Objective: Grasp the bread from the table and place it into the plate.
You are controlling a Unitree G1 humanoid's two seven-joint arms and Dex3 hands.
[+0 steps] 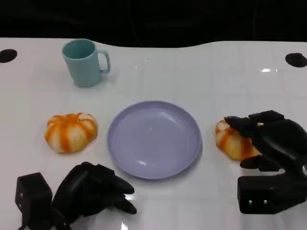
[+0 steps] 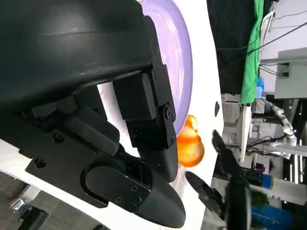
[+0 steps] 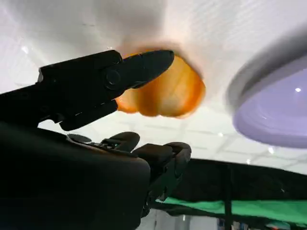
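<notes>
Both hands sit low on the glossy white table point(image 1: 201, 72), dark room behind. Left hand point(image 1: 91, 191) is curled in on nothing by the empty lavender plate point(image 1: 153, 139). Right hand point(image 1: 271, 148) has fingers spread around the right bread point(image 1: 232, 141), can't tell if gripping. Second bread point(image 1: 71, 132) and teal mug point(image 1: 85, 62) sit left

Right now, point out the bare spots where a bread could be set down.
The plate is bare. Bare table lies beyond it, right of the mug. It is crowded at the right bread, where the right hand reaches over it, and near the left bread.
</notes>
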